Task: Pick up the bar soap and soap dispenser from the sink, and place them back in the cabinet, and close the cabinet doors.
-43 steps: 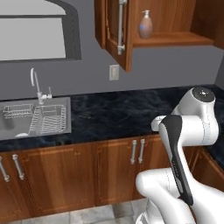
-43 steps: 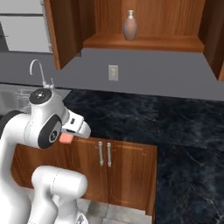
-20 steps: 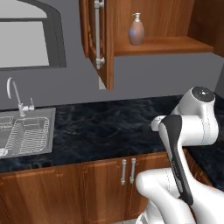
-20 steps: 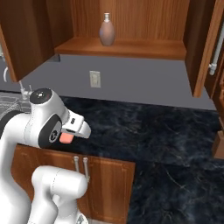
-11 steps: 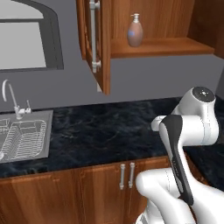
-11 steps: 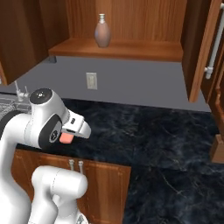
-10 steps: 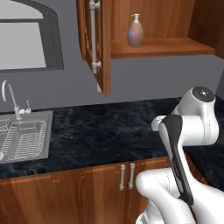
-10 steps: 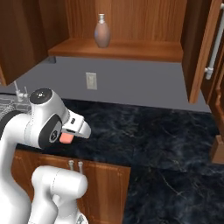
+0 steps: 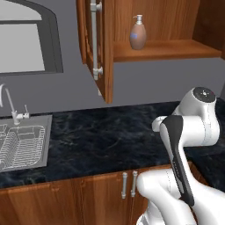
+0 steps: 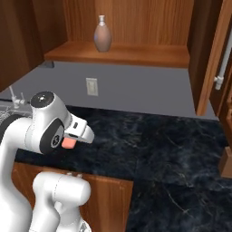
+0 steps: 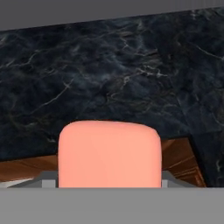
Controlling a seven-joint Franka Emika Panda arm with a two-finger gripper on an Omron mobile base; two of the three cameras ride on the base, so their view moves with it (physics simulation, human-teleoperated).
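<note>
The salmon-orange bar soap (image 11: 109,153) sits close in the hand view, and my gripper (image 10: 72,138) is shut on it. In the right base view the bar soap (image 10: 68,143) peeks out under the folded hand, held above the front of the dark counter. The brown soap dispenser (image 9: 137,35) (image 10: 103,35) stands upright on the inner shelf of the cabinet (image 9: 167,47) (image 10: 136,55). Both cabinet doors stand open: the left one (image 9: 102,52) and the right one (image 10: 218,50). The sink (image 9: 30,121) lies at the far left of the left base view.
A black marble counter (image 9: 110,140) runs over wooden base cupboards (image 9: 88,197). A curved faucet (image 9: 9,103) and a wire rack (image 9: 17,147) are at the sink. A wall socket (image 10: 92,86) sits below the shelf. A grey window (image 9: 22,44) is at the upper left.
The whole scene has slid left in both base views, so the base has driven right, closer to the cabinet. The arm's pose and its hold on the bar soap are unchanged.
</note>
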